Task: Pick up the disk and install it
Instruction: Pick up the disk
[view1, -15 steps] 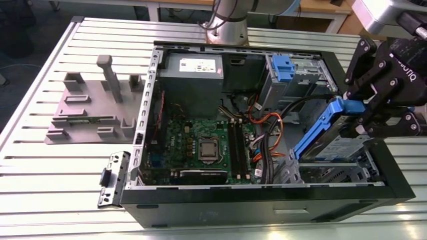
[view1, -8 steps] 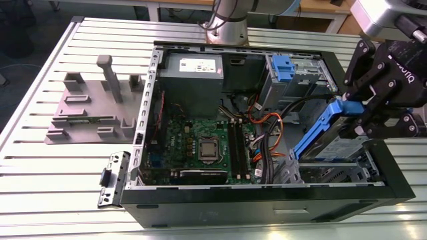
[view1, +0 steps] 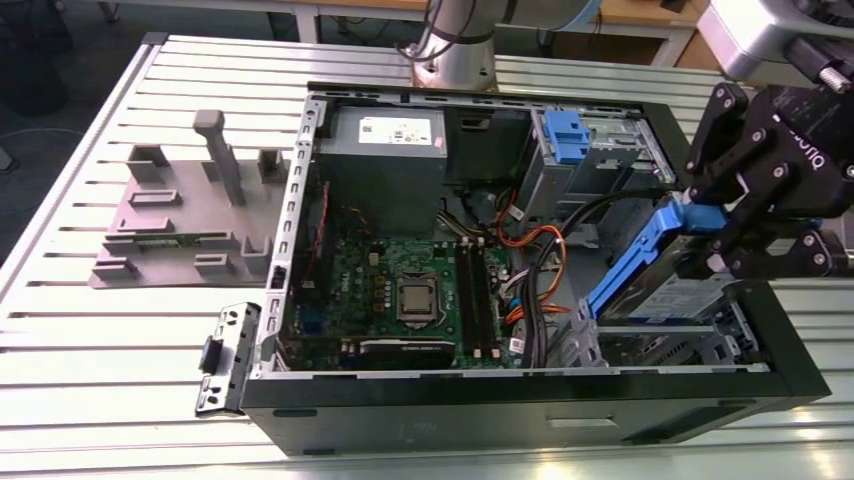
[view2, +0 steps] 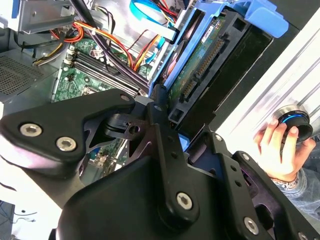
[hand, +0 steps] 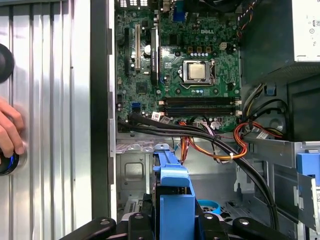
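Though its lower end is hidden behind the drive bay's metal, the disk (view1: 657, 268) hangs tilted over the bay at the open PC case's (view1: 534, 420) front corner, exterior view's right. Pincer (view1: 714, 235) is clamped on its blue bracket, arm coming in from above w/ wrist partly cut off. A person's hand (view2: 277, 147) rests on a knob on the table (view1: 80, 330).

End effector (view1: 714, 245) clamped on the disk (view1: 654, 262), tilted, wrist above

Robotics lab or workshop, slotted aluminium table (view1: 80, 330), opened computer case (view1: 534, 400), robot arm base (view1: 454, 50)
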